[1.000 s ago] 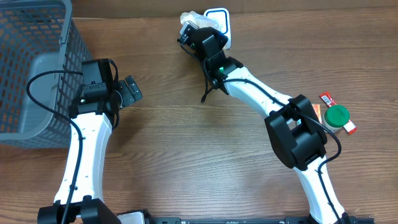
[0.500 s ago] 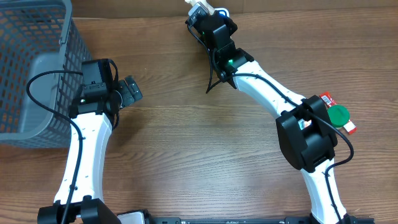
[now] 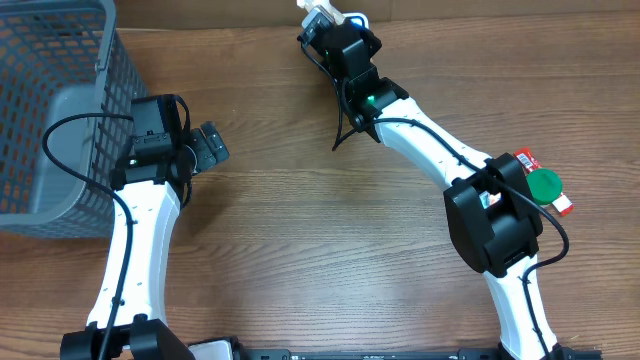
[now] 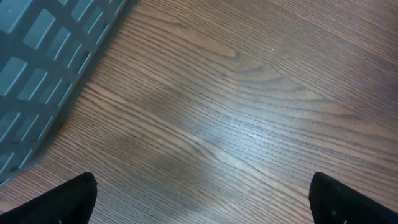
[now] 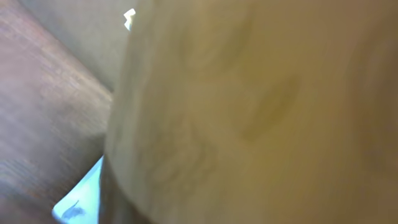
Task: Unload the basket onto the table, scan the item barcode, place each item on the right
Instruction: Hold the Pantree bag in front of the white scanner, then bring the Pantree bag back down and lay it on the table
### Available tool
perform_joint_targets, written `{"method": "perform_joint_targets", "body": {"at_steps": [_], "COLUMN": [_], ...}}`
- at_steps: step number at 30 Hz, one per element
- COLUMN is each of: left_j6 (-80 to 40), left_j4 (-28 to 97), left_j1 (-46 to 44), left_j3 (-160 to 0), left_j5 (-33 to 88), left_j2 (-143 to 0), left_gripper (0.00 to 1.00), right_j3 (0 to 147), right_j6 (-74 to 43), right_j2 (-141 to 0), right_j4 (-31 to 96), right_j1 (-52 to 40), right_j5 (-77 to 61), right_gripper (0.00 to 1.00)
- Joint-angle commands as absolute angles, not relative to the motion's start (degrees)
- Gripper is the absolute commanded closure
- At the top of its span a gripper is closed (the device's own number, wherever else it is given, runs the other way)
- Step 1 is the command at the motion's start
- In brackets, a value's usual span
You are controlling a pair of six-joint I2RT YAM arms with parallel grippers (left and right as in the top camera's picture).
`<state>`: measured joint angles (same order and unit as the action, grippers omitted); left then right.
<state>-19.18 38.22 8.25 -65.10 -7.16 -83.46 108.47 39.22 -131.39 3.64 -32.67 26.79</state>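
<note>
Item [image 3: 318, 14]: small pale cream pack, at the far edge of the worktop [image 3: 300, 230], top centre of the overhead view; it sits at the tip of my right hand [image 3: 322, 22], which is clenched on it; fingers themselves hidden under the wrist housing from above. Right wrist view is almost all item [image 5: 249, 112], a blurred yellowish-cream surface pressed close to the lens; no print or barcode readable on it; a strip of wood grain at the left, and a pale blue-white patch at the lower left corner that I cannot identify.

Scanner [image 3: 357, 18]: only a white corner with a blue glow shows, just beside the right hand on its right side; the rest is covered by the arm; whether the item touches it I cannot tell.

Right arm stretched long across the worktop, elbow near the right edge; by the elbow a green round lid [image 3: 543, 185] with a red wrapper [image 3: 526, 159] just beside it, well apart from the item.

Left hand [image 3: 208, 148]: released, jaws wide, nothing between them; in the left wrist view its dark fingers [image 4: 74, 199] show only at the two lower corners, bare wood between; grey mesh basket [image 3: 60, 60] near it, at the left edge.
</note>
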Motion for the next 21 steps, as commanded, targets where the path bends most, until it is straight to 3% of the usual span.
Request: {"method": "perform_joint_targets", "body": {"at_steps": [1, 21], "left_j6": [-19.7, -19.7], "left_j4": [38.3, 38.3], "left_j1": [8.2, 8.2], "left_j3": [-66.0, -66.0], "left_j5": [-8.1, -8.1], "left_j2": [-83.3, -83.3], "left_gripper": [0.00, 0.00], "right_j3": [108.7, 108.8], "right_j6": [39.5, 34.7], "right_j2": [-129.0, -127.2], "right_j4": [6.4, 6.8], "right_j1": [-32.4, -32.3], "right_j5": [24.4, 26.1], "right_gripper": [0.96, 0.96]}}
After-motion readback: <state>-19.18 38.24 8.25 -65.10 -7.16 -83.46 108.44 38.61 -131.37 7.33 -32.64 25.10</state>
